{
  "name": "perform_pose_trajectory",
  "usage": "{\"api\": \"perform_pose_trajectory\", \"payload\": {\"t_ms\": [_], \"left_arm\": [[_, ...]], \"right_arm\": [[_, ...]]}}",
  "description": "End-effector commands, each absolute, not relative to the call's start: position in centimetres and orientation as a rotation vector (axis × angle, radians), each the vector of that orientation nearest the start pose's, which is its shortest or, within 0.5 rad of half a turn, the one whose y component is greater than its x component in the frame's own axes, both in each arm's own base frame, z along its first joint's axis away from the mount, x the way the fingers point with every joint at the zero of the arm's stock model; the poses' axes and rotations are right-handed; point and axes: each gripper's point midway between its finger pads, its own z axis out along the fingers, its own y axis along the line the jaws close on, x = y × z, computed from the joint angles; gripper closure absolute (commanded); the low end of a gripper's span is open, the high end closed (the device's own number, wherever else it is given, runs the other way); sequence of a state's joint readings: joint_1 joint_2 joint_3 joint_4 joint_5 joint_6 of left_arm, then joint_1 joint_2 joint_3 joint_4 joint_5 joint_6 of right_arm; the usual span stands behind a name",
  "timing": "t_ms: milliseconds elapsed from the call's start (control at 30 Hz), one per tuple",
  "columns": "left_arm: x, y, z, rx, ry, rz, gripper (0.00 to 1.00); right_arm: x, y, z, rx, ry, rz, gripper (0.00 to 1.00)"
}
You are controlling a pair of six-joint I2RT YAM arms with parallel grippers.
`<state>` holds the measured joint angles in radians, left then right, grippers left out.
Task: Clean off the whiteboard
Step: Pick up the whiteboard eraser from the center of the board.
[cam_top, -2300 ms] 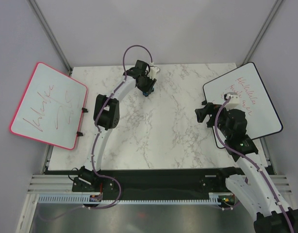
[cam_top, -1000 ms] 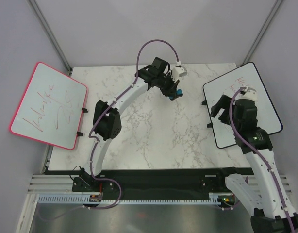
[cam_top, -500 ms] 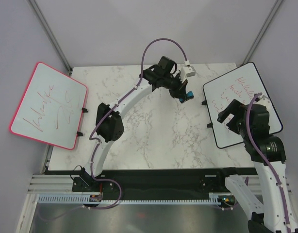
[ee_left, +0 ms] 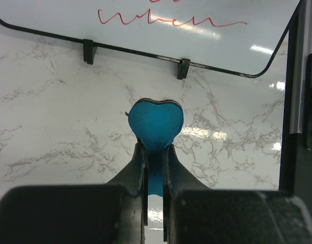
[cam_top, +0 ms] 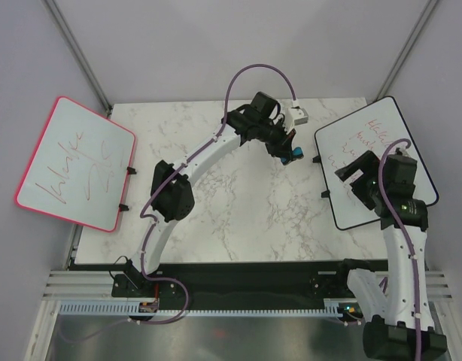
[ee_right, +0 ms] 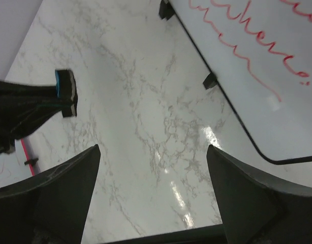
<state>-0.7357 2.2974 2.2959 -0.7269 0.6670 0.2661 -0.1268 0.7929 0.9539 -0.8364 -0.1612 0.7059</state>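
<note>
Two arms of mine are reaching out over the marble table (cam_top: pixel 238 214), and each is doing something different. My left gripper (cam_top: pixel 289 152) is clamping a blue eraser (cam_top: pixel 296 156) tight between its fingers. In the left wrist view the eraser (ee_left: pixel 156 122) is sticking its rounded, heart-like head out past my pinched fingertips (ee_left: pixel 139 158) and pointing at the black frame of the whiteboard (ee_left: pixel 146 35), near it but apart from it. The eraser is not touching the marble. The whiteboard (cam_top: pixel 402 131) is lying at the right side of the table, turned at an angle and overhanging the right edge, and its white face is carrying lines of orange-red handwriting. Two small black clips (ee_left: pixel 88 51) on its frame are facing the eraser. My right gripper (cam_top: pixel 357 177) is hovering over the whiteboard's near-left part with its jaws spread wide and nothing between them. Through the right wrist camera I am seeing marble between my fingers (ee_right: pixel 69 188), the whiteboard's rounded corner at the lower right, and the eraser (ee_right: pixel 66 91) at the left. A pink-framed board (cam_top: pixel 77 162) with red scribbles is hanging off the table's left edge, well apart from both arms.
</note>
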Motion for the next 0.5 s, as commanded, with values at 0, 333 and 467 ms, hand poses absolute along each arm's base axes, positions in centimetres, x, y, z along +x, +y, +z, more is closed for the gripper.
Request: {"api": "perform_pose_trajectory", "payload": {"t_ms": [0, 333, 467], "left_arm": [[35.7, -45.8, 20.0, 1.417, 1.827, -0.970, 0.98], [35.2, -46.0, 19.7, 1.436, 1.827, -1.000, 0.98], [35.1, -46.0, 19.4, 1.444, 1.830, -1.008, 0.98]], "right_arm": [[25.9, -2.5, 25.1, 0.958, 1.929, 0.328, 0.06], [15.5, -9.7, 30.4, 1.131, 1.704, -0.211, 0.05], [12.6, -10.2, 28.3, 1.178, 1.772, -0.343, 0.02]]}}
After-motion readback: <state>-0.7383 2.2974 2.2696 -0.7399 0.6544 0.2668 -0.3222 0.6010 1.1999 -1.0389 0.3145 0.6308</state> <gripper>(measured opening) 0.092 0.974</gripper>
